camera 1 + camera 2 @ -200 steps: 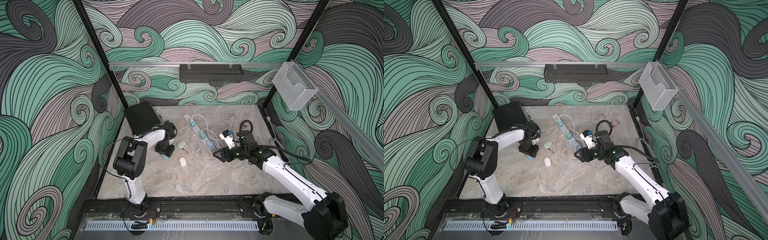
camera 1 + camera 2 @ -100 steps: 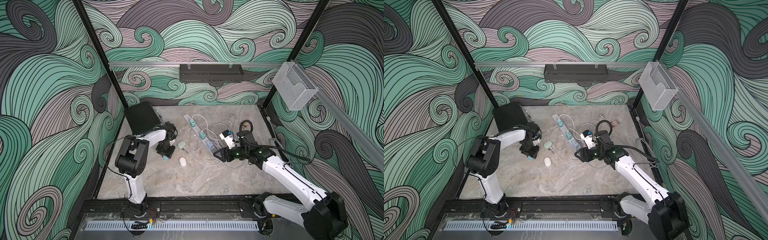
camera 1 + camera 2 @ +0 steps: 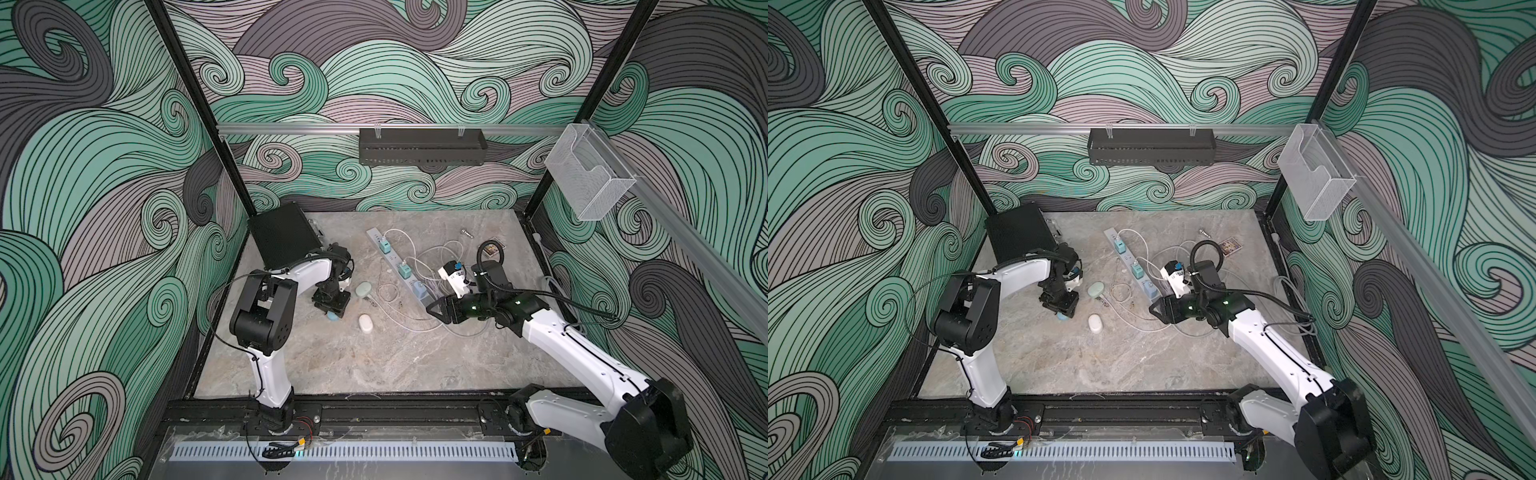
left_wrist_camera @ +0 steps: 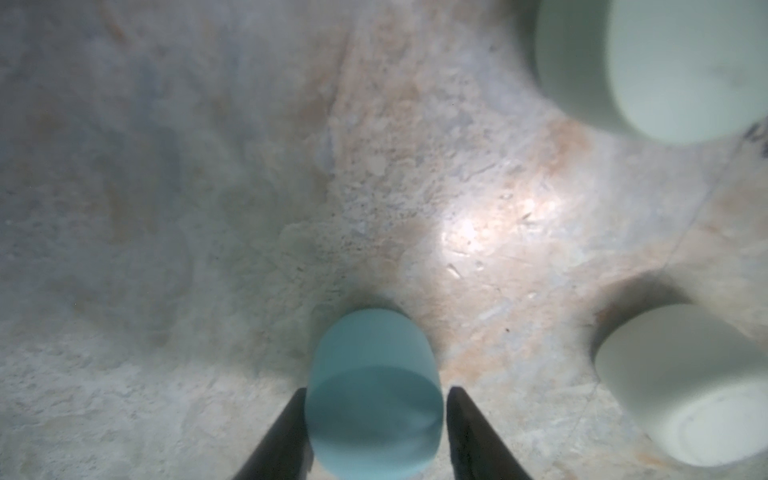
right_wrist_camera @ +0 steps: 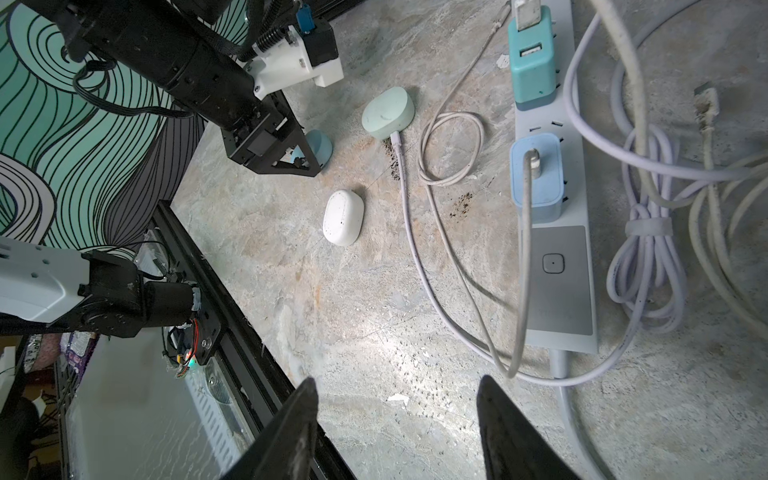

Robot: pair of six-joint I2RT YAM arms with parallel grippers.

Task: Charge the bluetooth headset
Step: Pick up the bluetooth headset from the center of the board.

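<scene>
A blue bluetooth headset case [image 4: 374, 399] lies on the marble table, at the left of the cluster in both top views [image 3: 333, 316] [image 3: 1064, 316]. My left gripper [image 4: 376, 392] points straight down over it, its two dark fingers part open on either side of the case. A pale green case [image 5: 388, 112] lies nearby with a white cable [image 5: 409, 199] plugged into it. A white case [image 5: 343, 217] lies loose beside them. My right gripper [image 5: 397, 382] hovers open and empty over bare table, near the end of the power strip [image 5: 557, 282].
Blue USB chargers [image 5: 536, 183] sit in the power strip, and tangled white cables [image 5: 648, 232] lie beside it; one loose plug end [image 5: 706, 104] shows. A black box [image 3: 284, 239] stands at the back left. The black front rail [image 5: 232, 316] runs along the table's front edge.
The left gripper's jaws have narrowed around the blue case. The left arm shifted slightly; the right arm has stayed in place.
</scene>
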